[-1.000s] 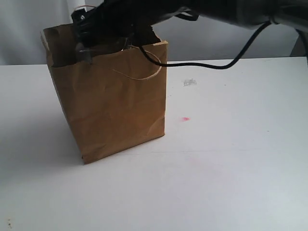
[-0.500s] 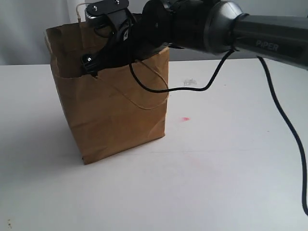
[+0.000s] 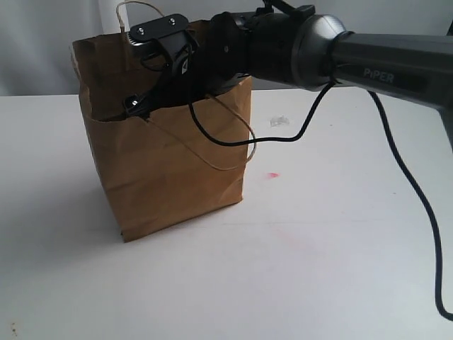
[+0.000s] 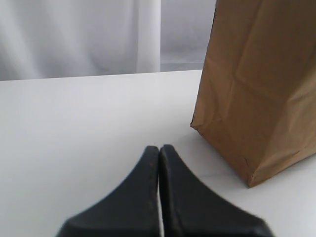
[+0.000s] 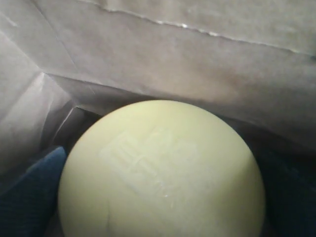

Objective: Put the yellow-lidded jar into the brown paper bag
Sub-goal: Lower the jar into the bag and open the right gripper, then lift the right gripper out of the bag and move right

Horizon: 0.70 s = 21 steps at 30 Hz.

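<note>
So the white table (image 3: 340,248) takes up most of the exterior view, and the tall brown kraft paper bag (image 3: 170,170) stands upright on it. The grey-and-black right arm (image 3: 382,64) reaches over into the bag's open top. You can't see the small yellow-lidded jar (image 5: 160,173) from out there at all. Only the right wrist view shows it, inside the bag with paper walls all round and the lid filling most of the frame. The right gripper (image 5: 163,195) looks to be pinching it, dark blue pads (image 5: 32,192) against either side. The left gripper (image 4: 159,150) only turns up in its own view, fingers pressed together, well above the table and short of the bag. A thin black cable (image 3: 297,131) droops beside the bag, a twisted-paper loop handle (image 3: 233,152) hangs down the bag's front, and there's a tiny pink spot (image 3: 272,175) near the bag's base.
</note>
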{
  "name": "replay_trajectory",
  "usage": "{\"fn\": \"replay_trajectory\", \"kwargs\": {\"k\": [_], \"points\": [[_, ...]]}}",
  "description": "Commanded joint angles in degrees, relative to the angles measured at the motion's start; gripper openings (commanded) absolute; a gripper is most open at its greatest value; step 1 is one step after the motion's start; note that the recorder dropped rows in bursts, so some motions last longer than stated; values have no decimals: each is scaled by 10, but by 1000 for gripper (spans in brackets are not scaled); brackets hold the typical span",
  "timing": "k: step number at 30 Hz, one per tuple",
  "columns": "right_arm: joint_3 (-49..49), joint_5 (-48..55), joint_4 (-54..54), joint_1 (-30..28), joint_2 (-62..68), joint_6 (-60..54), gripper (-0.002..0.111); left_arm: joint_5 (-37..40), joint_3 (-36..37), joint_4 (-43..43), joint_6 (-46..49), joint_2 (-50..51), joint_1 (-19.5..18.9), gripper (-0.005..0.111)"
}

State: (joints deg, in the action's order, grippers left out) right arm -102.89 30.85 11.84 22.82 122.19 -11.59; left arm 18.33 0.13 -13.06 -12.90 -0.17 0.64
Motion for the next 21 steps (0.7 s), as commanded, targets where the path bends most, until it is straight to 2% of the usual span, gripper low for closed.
{"fn": "replay_trajectory", "kwargs": {"k": [1, 3, 7, 9, 11, 21], "points": [[-5, -6, -3, 0, -5, 0, 22, -5, -1, 2, -2, 2, 3, 1], [-5, -9, -3, 0, -5, 0, 38, -5, -1, 2, -2, 2, 3, 1], [-5, -10, -3, 0, -5, 4, 83, -5, -1, 2, -2, 2, 3, 1], [-5, -7, -3, 0, -5, 9, 96, -5, -1, 2, -2, 2, 3, 1], [-5, -7, -3, 0, -5, 9, 101, -5, -1, 2, -2, 2, 3, 1], [-5, -9, -3, 0, -6, 9, 101, -5, -1, 2, -2, 2, 3, 1]]}}
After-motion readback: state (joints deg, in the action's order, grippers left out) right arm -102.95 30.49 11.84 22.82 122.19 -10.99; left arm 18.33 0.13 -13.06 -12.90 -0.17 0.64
